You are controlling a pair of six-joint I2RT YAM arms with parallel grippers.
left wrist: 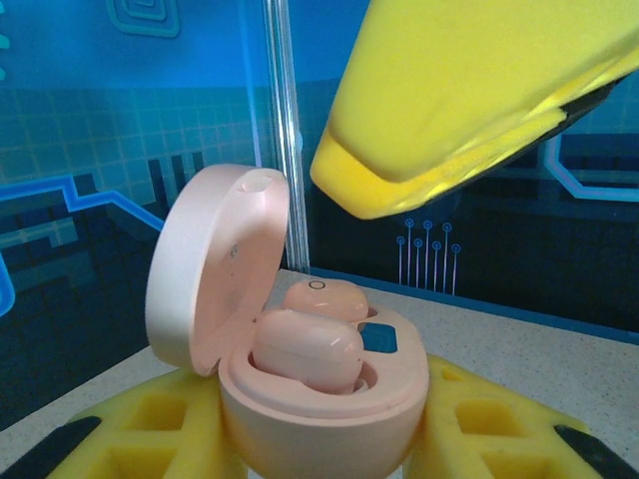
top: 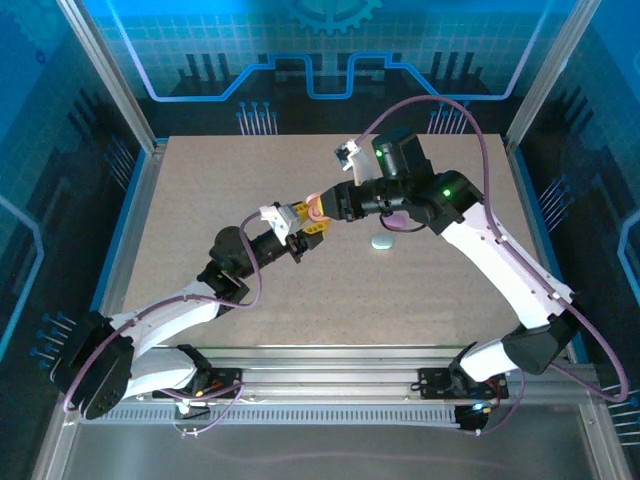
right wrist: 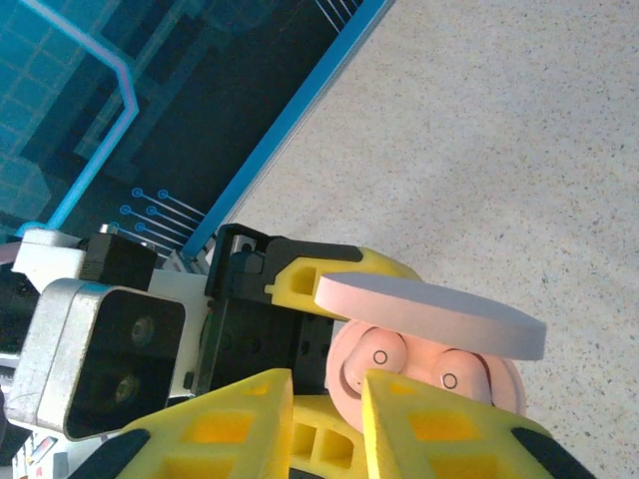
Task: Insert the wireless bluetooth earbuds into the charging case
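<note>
Enclosure: blue circuit-print panels on an aluminium frame around a speckled beige desk (top: 200, 200).
Left arm (top: 180, 315): rises from its base at the near-left corner and stretches low and diagonally to mid-desk, wrist level.
Left claw (top: 303, 226): closed round the base of the pink charging case (left wrist: 319, 419), lifted off the desk; in the left wrist view one yellow finger (left wrist: 140, 429) sits on each side of the case.
Charging case: upright, its lid (left wrist: 215, 264) swung open and tilted back to the left.
Pink earbuds: both seated in the case wells, the near one (left wrist: 305, 349) in front of the far one (left wrist: 324, 297); from the right wrist view they lie side by side under the lid edge (right wrist: 379, 356).
Right claw (right wrist: 324, 394): fingers a narrow gap apart, nothing between them, poised just over the open case; contact with the earbuds cannot be judged.
Mint case (top: 383, 241): flat on the desk, just right of the two claws.
Right arm (top: 500, 260): climbs from the near-right base, elbow high, forearm bent back left and down over mid-desk.
Room: bare desk far left and along the back; the near-right quarter lies only partly under the right arm.
</note>
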